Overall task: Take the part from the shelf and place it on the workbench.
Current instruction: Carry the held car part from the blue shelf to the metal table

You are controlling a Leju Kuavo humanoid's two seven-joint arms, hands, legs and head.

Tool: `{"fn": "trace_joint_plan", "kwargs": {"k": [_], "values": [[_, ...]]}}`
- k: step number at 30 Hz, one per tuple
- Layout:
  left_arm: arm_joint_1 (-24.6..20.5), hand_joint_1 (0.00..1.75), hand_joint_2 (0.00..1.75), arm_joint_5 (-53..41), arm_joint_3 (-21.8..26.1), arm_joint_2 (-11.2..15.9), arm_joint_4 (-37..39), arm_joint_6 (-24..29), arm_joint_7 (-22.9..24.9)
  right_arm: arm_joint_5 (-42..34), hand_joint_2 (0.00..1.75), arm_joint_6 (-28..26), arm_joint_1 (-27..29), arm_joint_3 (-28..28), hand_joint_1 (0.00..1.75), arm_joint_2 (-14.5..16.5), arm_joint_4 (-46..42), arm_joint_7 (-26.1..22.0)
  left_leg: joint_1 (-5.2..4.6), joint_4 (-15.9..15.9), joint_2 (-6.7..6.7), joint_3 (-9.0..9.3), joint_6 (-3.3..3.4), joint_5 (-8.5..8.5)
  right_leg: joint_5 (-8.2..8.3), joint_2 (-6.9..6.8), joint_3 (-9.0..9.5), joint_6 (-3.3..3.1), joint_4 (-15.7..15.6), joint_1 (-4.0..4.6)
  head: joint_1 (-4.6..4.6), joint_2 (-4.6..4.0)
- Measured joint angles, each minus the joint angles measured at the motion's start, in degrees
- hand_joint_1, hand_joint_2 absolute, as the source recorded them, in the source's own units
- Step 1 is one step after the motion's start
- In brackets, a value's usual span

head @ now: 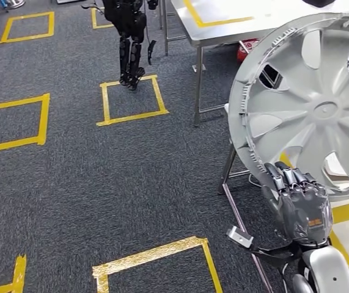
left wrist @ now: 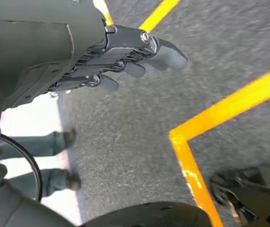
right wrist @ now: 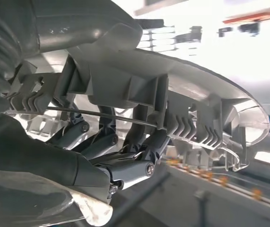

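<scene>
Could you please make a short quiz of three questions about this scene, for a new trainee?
1. True or false: the right hand grips the silver wheel cover by its lower rim.
2. What lies under the left hand? A) a red box B) grey carpet with yellow tape C) a shelf
3. Fill in: beyond the wheel cover stands a metal ____ with yellow tape on its top.

Key:
1. True; in the right wrist view the fingers hook behind the rim.
2. B; the grey carpet and yellow tape show below the empty hand.
3. table.

Bright even light; blown-out, blurred right-wrist background.
</scene>
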Motion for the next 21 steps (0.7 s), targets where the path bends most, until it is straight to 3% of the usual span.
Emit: {"fn": "trace_joint_plan", "kwargs": {"k": [2,3,4,5,7,9,11,13,15,17,19,20,21], "values": [[-0.14,0.00,1.75,0.04,0.16,0.04,-0.01,-0.22,-0.17,-0.02,1.75,0.24,-0.94,1.15,1.75,-0.61,0.42,1.71,0.20,7.12,-2.31,-3.35,-0.34,-3.49,0.01,1.08,0.03,-0.43,-0.02,-0.02,-0.31,-0.01],[-0.35,0.00,1.75,0.06,0.29,0.05,-0.02,-0.27,-0.22,-0.02,1.75,0.28,-1.22,1.61,1.75,-0.85,0.59,2.29,0.23,10.67,-2.71,-5.07,-0.39,-4.77,0.01,1.70,0.05,-0.52,-0.01,0.03,-0.36,-0.02],[-0.55,0.00,1.75,0.08,0.42,0.07,-0.02,-0.32,-0.21,-0.02,1.75,0.31,-1.39,2.04,1.75,-1.12,0.73,2.71,0.22,12.81,-2.84,-6.15,-0.36,-5.06,0.01,2.38,0.10,-0.59,-0.01,0.10,-0.37,-0.02],[-0.71,0.00,1.75,0.07,0.52,0.08,-0.02,-0.35,-0.20,-0.01,1.75,0.35,-1.47,2.42,1.75,-1.38,0.83,2.99,0.22,12.96,-2.93,-6.36,-0.25,-4.18,0.01,3.15,0.19,-0.60,0.01,0.15,-0.39,-0.02],[-0.66,0.00,1.75,0.03,0.62,0.07,-0.01,-0.41,-0.10,-0.01,1.75,0.41,-1.52,3.06,1.75,-1.80,0.97,3.30,0.24,7.34,-3.96,-4.29,0.13,0.41,-0.01,4.76,0.45,-0.58,0.05,0.17,-0.39,-0.02],[-0.40,0.00,1.75,0.02,0.64,0.04,0.00,-0.47,0.00,0.01,1.75,0.45,-1.66,3.51,1.75,-2.09,1.11,3.43,0.40,0.81,-6.53,-1.88,0.51,3.79,0.03,6.16,0.33,-0.35,0.19,0.17,-0.37,-0.02],[-0.29,0.00,1.75,0.01,0.67,-0.01,0.00,-0.49,0.03,0.03,1.75,0.48,-1.88,3.90,1.75,-2.42,1.20,3.67,0.49,-1.88,-7.75,-1.08,0.73,3.89,0.37,7.32,-0.45,0.29,0.27,0.00,-0.42,-0.01],[-0.31,0.00,1.75,0.00,0.72,-0.15,0.00,-0.47,0.04,0.00,1.75,0.54,-1.92,4.23,1.75,-2.88,1.23,4.12,0.56,-3.00,-6.74,-0.86,1.08,3.81,0.65,8.00,-1.24,1.00,0.25,-0.18,-0.49,0.00],[-0.27,0.00,1.75,0.00,0.78,-0.34,0.00,-0.40,0.04,-0.04,1.75,0.65,-1.97,4.55,1.75,-3.39,1.29,4.53,0.71,-3.68,-5.54,-0.59,1.56,4.18,-0.60,6.16,-2.42,1.47,2.07,-0.02,-0.22,-0.01],[-0.10,0.00,1.75,0.01,0.86,-0.42,0.00,-0.37,0.04,0.02,1.75,0.79,-2.28,5.03,1.75,-3.73,1.40,4.75,0.68,-3.94,-4.19,-0.44,1.84,4.31,-3.66,3.32,-5.41,1.94,8.31,0.02,0.08,-0.02],[0.04,0.00,1.75,0.02,0.96,-0.38,0.00,-0.35,0.04,0.06,1.75,0.92,-2.47,5.60,1.75,-3.98,1.53,5.14,0.62,-3.92,-2.82,-0.40,1.89,4.26,-5.65,2.22,-8.66,2.39,14.89,-0.19,0.18,-0.02],[0.06,0.00,1.75,0.02,1.00,-0.35,0.00,-0.33,0.04,0.04,1.75,0.98,-2.47,5.83,1.75,-4.12,1.60,5.41,0.62,-3.91,-2.21,-0.34,1.87,4.20,-5.24,1.96,-9.14,2.53,15.68,-0.29,0.22,-0.02],[0.06,0.00,1.75,0.02,1.05,-0.35,0.00,-0.31,0.04,0.02,1.75,1.04,-2.47,6.01,1.75,-4.26,1.65,5.68,0.63,-3.91,-1.65,-0.24,1.82,4.09,-3.91,1.70,-8.51,2.61,14.27,-0.39,0.25,-0.02]]}}
